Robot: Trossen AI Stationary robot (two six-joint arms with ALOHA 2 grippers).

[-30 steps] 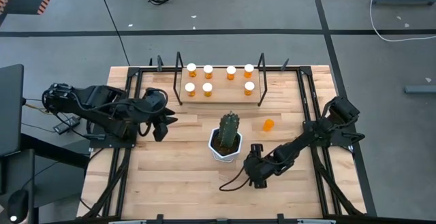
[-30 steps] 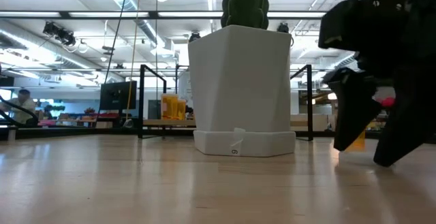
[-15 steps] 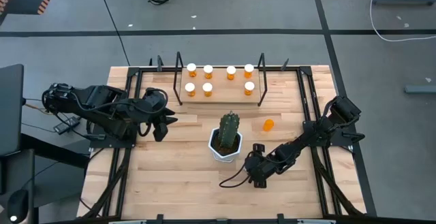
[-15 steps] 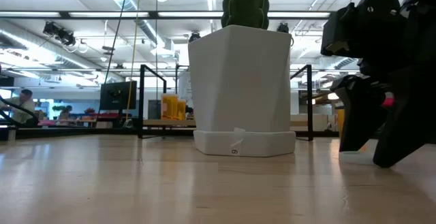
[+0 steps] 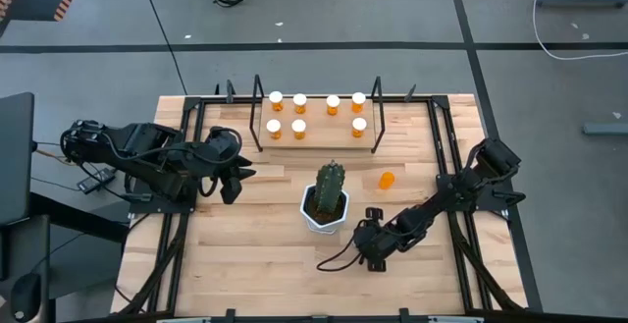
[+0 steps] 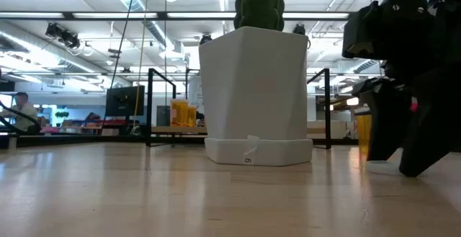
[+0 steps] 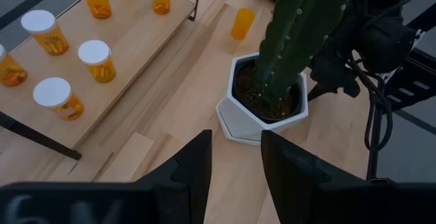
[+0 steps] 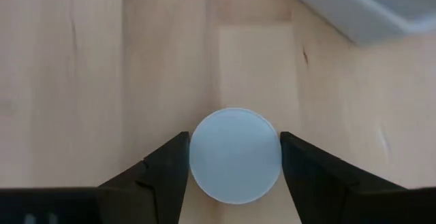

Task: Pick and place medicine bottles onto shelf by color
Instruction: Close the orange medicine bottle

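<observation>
The right tool (image 8: pixel 235 157) sits low on the counter (image 5: pixel 255 254) beside the cactus pot (image 5: pixel 324 210), its fingers (image 8: pixel 163 166) touching both sides of a white bottle cap (image 8: pixel 235 154) — jaws partly closed around it. Seven bottles (image 5: pixel 299 125) stand on the shelf (image 5: pixel 319 136); one uncapped bottle (image 5: pixel 386 180) stands on the counter. The left tool (image 7: pixel 235 163) hovers by the shelf — slightly open, empty.

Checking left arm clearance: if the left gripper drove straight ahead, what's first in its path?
Most likely the green cactus in its white pot, dead ahead of the left gripper; depth is uncertain, and bare wooden tabletop lies between.
</observation>
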